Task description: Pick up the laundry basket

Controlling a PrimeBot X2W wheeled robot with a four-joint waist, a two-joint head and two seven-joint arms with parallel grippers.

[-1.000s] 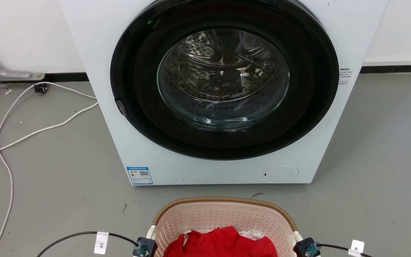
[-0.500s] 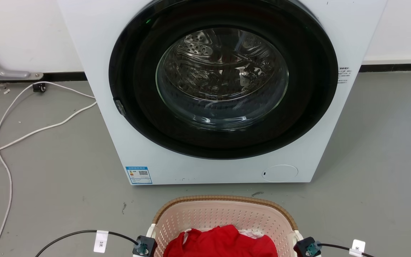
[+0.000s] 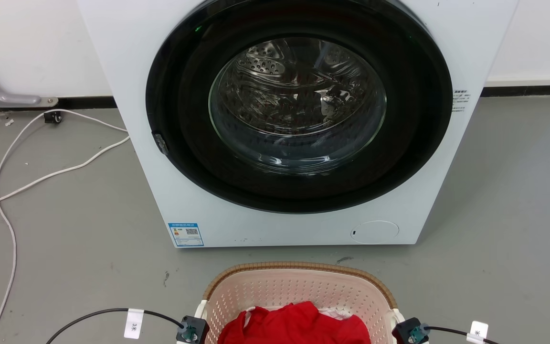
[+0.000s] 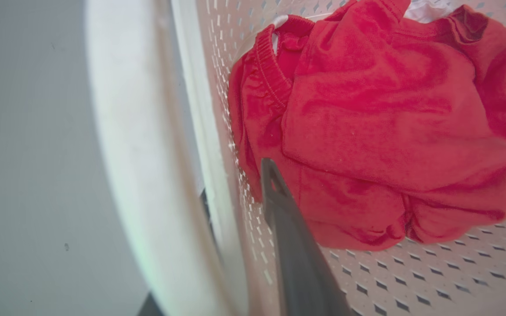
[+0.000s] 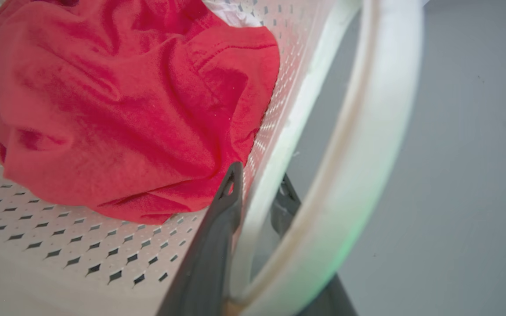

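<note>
The laundry basket [image 3: 299, 265], pale pink and perforated with a brown woven-look rim, stands on the grey floor at the bottom centre of the head view, in front of the washing machine. A red garment [image 3: 294, 325] lies crumpled inside over something white. My left gripper [image 4: 235, 180] straddles the basket's left wall [image 4: 411, 272]: one finger is inside by the red garment [image 4: 367, 131], the other outside under the white handle [image 4: 134, 153]. My right gripper [image 5: 259, 175] clamps the right wall [image 5: 59, 245] the same way, beside its white handle [image 5: 367, 131].
The white washing machine [image 3: 132, 71] stands close behind the basket, its round dark glass door [image 3: 299, 105] closed. White cables [image 3: 41, 177] trail across the floor at the left. Black cables with white tags [image 3: 134, 325] run to both wrists. Grey floor lies on either side.
The whole head picture has shifted a few pixels, so the camera moved slightly. Basket, garment and wrists keep their places relative to each other.
</note>
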